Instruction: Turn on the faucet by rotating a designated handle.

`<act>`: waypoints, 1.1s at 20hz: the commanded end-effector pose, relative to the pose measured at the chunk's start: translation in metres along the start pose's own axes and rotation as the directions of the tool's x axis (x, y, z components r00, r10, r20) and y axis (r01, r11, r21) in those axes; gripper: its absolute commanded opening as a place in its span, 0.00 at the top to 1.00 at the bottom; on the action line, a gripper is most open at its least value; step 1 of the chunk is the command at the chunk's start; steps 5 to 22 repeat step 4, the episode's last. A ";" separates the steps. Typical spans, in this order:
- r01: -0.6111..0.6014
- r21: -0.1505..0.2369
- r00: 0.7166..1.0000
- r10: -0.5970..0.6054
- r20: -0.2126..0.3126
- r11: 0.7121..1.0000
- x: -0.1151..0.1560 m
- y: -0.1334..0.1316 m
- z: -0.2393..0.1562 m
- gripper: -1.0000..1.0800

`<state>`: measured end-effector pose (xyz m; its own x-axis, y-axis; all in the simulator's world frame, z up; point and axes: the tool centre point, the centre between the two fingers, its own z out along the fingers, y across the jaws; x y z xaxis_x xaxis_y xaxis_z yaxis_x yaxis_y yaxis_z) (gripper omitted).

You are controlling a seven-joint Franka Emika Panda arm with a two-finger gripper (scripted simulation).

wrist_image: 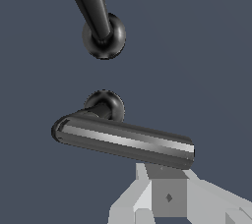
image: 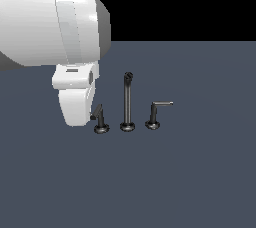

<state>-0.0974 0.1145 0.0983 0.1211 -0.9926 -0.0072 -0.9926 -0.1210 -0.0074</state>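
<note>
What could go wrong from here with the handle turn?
1. In the wrist view one finger sits near the free end of the handle; a push there could slide off the round bar.
2. The spout stands right beside the handle; a wide sweep might knock it.
3. In the exterior view the gripper hides the end of the handle, so contact with the bar cannot be confirmed.
</note>
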 end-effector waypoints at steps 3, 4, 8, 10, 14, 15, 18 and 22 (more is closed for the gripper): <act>-0.021 -0.007 1.000 0.021 -0.007 1.000 0.026 0.012 0.000 1.00; -0.021 -0.007 1.000 0.021 -0.007 1.000 0.026 0.012 0.000 1.00; -0.021 -0.007 1.000 0.021 -0.007 1.000 0.026 0.012 0.000 1.00; -0.021 -0.007 1.000 0.021 -0.007 1.000 0.026 0.012 0.000 1.00; -0.021 -0.007 1.000 0.021 -0.007 1.000 0.026 0.012 0.000 1.00; -0.021 -0.007 1.000 0.021 -0.007 1.000 0.026 0.012 0.000 1.00; -0.021 -0.007 1.000 0.021 -0.007 1.000 0.026 0.012 0.000 1.00; -0.021 -0.007 1.000 0.021 -0.007 1.000 0.026 0.012 0.000 1.00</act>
